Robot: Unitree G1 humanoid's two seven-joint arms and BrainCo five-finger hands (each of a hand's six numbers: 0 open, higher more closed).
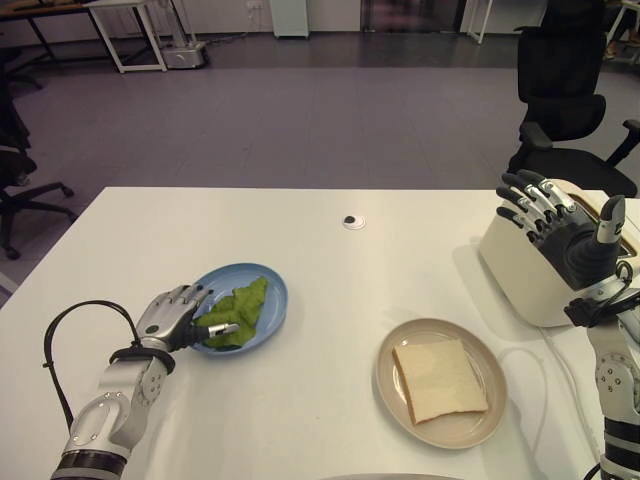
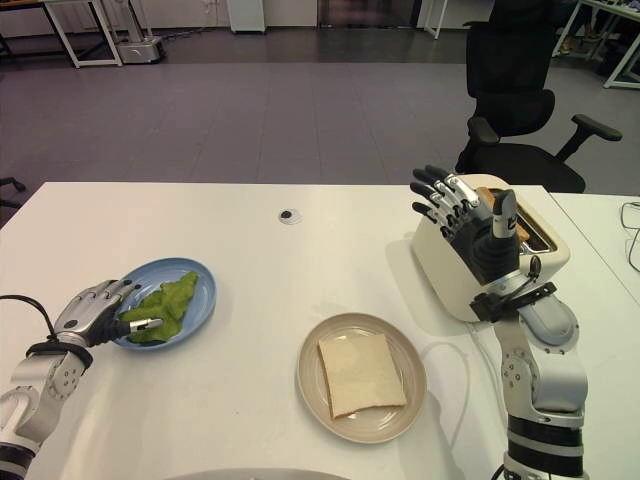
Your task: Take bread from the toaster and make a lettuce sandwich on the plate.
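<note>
Near left on the white tabletop (image 1: 300, 420), a blue plate (image 1: 272, 283) bearing a heap of green lettuce (image 1: 243, 305). At that plate's near-left rim, the left hand (image 1: 172, 318): fingers open at the leaf's near edge, thumb held over it, not yet gripping the lettuce lying on the plate. Right of centre and nearer, a beige plate (image 1: 392, 385) with one slice of white bread (image 1: 438, 380) flat on it. Far right, the cream toaster (image 1: 515, 275), a browned bread edge (image 2: 486, 193) showing in its slot. Over the toaster's near side, the right hand (image 1: 556, 228) raised upright, fingers spread wide and straight, holding nothing. Farther back near the middle, a small round black-and-white object (image 1: 352, 221). Beside the toaster, a white cable (image 1: 520, 358) trailing toward the near edge. Beyond the tabletop, far right, a black office chair (image 1: 565, 90).
</note>
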